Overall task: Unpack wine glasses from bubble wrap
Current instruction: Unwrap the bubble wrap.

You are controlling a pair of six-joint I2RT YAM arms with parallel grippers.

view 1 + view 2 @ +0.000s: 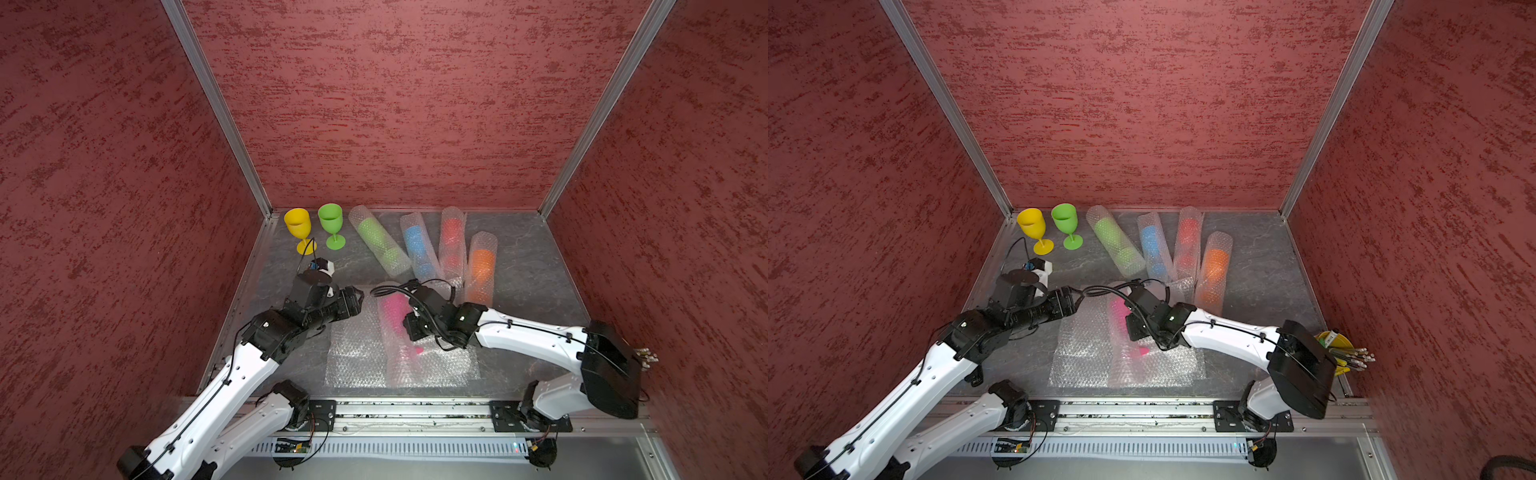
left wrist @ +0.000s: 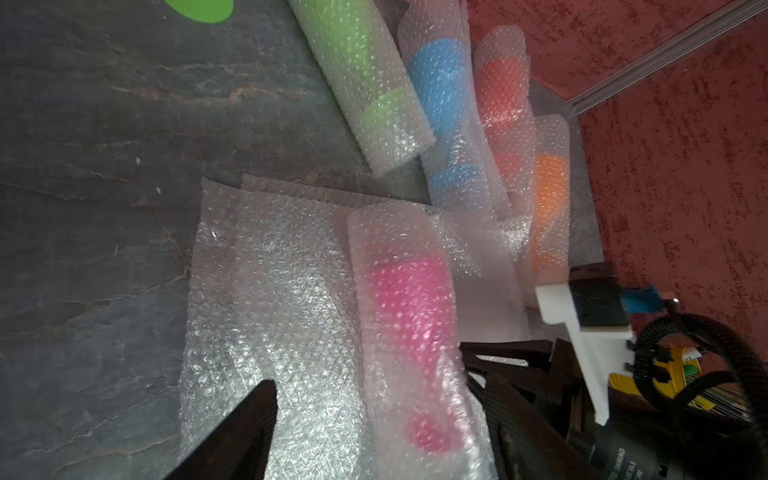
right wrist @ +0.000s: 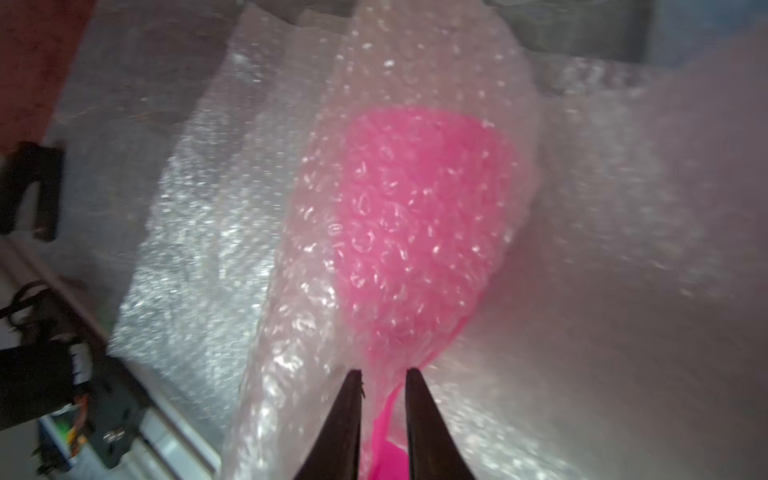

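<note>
pink goblet (image 3: 415, 216) lies inside a bubble wrap roll (image 1: 395, 363) atop flat wrap sheets (image 1: 353, 361). right gripper (image 3: 384, 372): jaws clamped on its wrapped stem. left gripper (image 1: 358, 300): jaws wide apart, high above the wrap.

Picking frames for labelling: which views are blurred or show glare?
Both top views: sharp. Right wrist view: motion-smeared, pink glass soft behind glinting wrap. Left wrist view: mildly soft, flat sheet sparkling.
</note>
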